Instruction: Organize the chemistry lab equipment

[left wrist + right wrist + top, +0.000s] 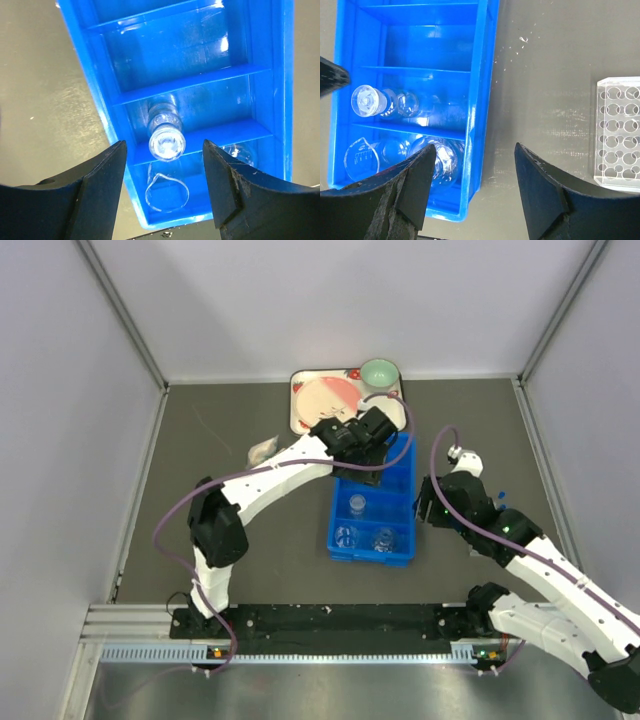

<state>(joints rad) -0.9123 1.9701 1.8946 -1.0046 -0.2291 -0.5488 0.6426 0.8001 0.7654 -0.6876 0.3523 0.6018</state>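
Spread wide and empty, the left gripper [163, 150] hovers over a small glass flask [166, 140] standing in the blue bin [100, 95], seemingly sorted into the compartment adjoining a beaker [167, 192], while the right gripper [475, 150], equally wide, hangs near the tube rack [620, 130].

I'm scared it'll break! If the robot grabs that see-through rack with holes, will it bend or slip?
The rack looks like stiff clear plastic, so probably no bending. Its smooth walls may slip in the right tool. It sits flat, so it shouldn't roll.
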